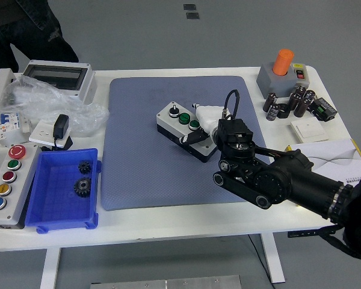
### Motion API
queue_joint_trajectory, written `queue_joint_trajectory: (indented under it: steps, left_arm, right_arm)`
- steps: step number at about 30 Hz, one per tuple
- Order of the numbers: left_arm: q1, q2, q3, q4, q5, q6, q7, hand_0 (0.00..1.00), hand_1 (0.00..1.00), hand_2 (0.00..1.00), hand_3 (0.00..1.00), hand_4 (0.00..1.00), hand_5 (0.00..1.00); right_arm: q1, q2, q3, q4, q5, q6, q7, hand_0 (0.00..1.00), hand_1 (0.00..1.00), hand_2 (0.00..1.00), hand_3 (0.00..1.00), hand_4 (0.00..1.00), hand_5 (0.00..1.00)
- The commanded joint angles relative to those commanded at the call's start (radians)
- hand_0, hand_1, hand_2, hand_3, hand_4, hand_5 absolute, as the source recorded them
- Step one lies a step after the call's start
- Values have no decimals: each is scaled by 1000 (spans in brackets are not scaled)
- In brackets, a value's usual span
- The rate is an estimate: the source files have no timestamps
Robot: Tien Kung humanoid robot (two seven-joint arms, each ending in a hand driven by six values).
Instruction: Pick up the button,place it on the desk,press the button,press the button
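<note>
The button box (pixel 179 123), grey on top with a black base, lies at an angle on the blue mat (pixel 138 162). It carries a black knob (pixel 174 110) and two green buttons (pixel 184 118) in a row. My right hand (pixel 206 127) sits at the box's right end and hides that end. The black right arm (pixel 277 180) comes in from the lower right. The left arm is out of view.
A blue bin (pixel 48 205) with gears and a panel of coloured buttons (pixel 5 176) are at the left. A clear-lidded enclosure (pixel 57 78) is at the back left. A grey block with an orange cap (pixel 281 69) and capacitors (pixel 289 102) are at the back right. A person's dark clothing (pixel 24 24) shows at the top left.
</note>
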Motion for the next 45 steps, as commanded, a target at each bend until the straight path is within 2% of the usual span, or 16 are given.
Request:
queue_joint_trajectory:
  steps: [4,5,9,10,15,16,21,22,27,28,34,36,39,40,45]
  left_arm:
    - [-1,2,4,0,-4,1,-2,604,623,594,613,620,325]
    - [-1,2,4,0,-4,1,-2,604,624,596,614,614,316]
    - [-2,1,4,0,-4,1,-3,604,624,596,614,614,316]
    - [-3,1,5,0,-5,1,-3,604,624,595,615,613,316]
    - [-3,1,4,0,-6,1,-5,604,624,595,615,613,316]
    - [-4,1,5,0,-7,1,-5,603,624,596,615,614,317]
    - [-4,1,2,0,-6,2,-6,603,624,596,615,614,317]
    - [-4,1,2,0,-6,2,-7,603,624,596,616,613,319]
    - [-4,1,1,0,-7,3,-9,603,624,596,616,613,319]
    - [-4,1,0,0,-6,3,-10,603,624,596,616,611,322]
    - [-4,0,-3,0,-5,4,-12,603,624,596,616,611,322]
    - [-4,0,-3,0,-6,5,-12,602,624,597,616,612,330]
    - [-3,0,-3,0,-7,6,-13,602,624,597,616,612,330]
    - [-2,0,-3,0,-7,6,-13,603,624,597,616,615,338]
    - [-2,1,-5,0,-6,7,-14,603,624,597,616,615,338]
  right_arm:
    - [1,1,-6,-3,-3,-21,0,355,642,725,998,998,456]
    - [2,1,-8,-5,-4,-26,0,258,585,686,998,998,443]
    - [3,4,-16,-13,-11,-37,0,258,585,686,998,998,443]
    - [3,6,-18,-15,-14,-39,0,189,517,626,912,966,404]
    - [3,10,-27,-15,-31,-48,0,189,517,626,912,966,404]
    - [3,10,-29,-13,-35,-50,0,153,466,509,736,862,295]
    - [6,6,-42,-1,-46,-49,0,153,466,509,736,862,295]
    - [6,5,-44,1,-46,-49,0,139,422,409,446,764,302]
    - [7,-2,-60,12,-45,-50,0,139,422,409,446,764,302]
    - [7,-3,-63,13,-43,-52,0,179,437,405,390,711,186]
    - [4,-14,-87,25,-34,-70,0,179,437,405,390,711,186]
    - [3,-22,-98,34,-33,-76,0,185,441,402,358,694,192]
    - [5,-42,-120,59,-38,-88,0,185,441,402,358,694,192]
    - [7,-50,-127,69,-40,-93,0,220,456,390,334,700,94]
    - [23,-87,-183,115,-47,-125,37,220,456,390,334,700,94]
